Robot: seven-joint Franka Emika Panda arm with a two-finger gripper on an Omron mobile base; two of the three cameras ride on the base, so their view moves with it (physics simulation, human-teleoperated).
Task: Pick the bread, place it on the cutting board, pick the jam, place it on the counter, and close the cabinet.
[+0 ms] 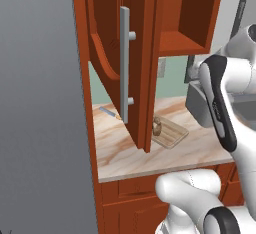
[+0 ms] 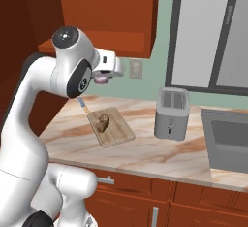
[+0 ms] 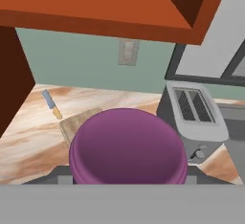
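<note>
Jam, a round purple-lidded jar [image 3: 128,147], sits right at the gripper in the hand view, its dark purple top bulking up between the two sides of the hand; in the right base view the gripper [image 2: 101,79] shows a purplish round thing at its underside, so the fingers are clamped on the jam jar, held up in the air above the wide pale beige-pink veined counter [image 2: 160,155]. Landmark is the flat grooved light-wood cutting board [image 2: 112,127]: the small tan-brown bread piece [image 2: 102,121] stands on the board, toward its back-left part. Gripper with jar hangs above the board's back-left corner, well clear of it. A small knife with blue blade and orange handle [image 2: 83,104] lies on the counter just behind-left of the board. A silver two-slot toaster [image 2: 171,113] stands on the counter to the right of the board, near it, not touching. A grey sink basin [image 2: 226,135] lies further right beyond the toaster. The reddish-brown wooden upper cabinet [image 1: 190,15] sits above the board, its door with long vertical grey bar handle [image 1: 124,64] swung open, shelf inside bare. A beige wall outlet plate [image 2: 136,68] is on the green wall behind the board.
</note>
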